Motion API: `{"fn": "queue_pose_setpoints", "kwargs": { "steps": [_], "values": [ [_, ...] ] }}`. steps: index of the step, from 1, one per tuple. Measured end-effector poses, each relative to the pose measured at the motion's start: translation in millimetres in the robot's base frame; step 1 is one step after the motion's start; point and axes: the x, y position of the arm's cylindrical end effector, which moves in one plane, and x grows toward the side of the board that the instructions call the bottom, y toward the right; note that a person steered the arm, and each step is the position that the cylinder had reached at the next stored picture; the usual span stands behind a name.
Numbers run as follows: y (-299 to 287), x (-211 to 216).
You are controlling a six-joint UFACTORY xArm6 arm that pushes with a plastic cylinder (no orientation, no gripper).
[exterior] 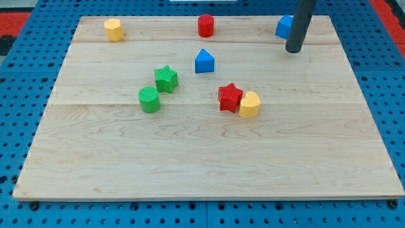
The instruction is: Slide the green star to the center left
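The green star (166, 79) lies on the wooden board (190, 164), left of the board's middle. A green cylinder (149, 100) sits just below and left of it, nearly touching. My tip (294, 50) is at the view's upper right, far to the right of the green star, next to a blue block (284, 26) that the rod partly hides.
A blue triangular block (204, 61) lies right of the star. A red star (230, 97) touches a yellow heart-like block (249, 105) near the middle. A red cylinder (205, 26) and a yellow block (114, 30) sit along the top edge.
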Motion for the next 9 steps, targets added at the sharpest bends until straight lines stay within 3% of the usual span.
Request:
{"fn": "queue_pose_setpoints", "kwargs": {
  "steps": [4, 6, 7, 9],
  "values": [
    [-94, 1],
    [-102, 13],
    [-95, 36],
    [-168, 88]
  ]
}}
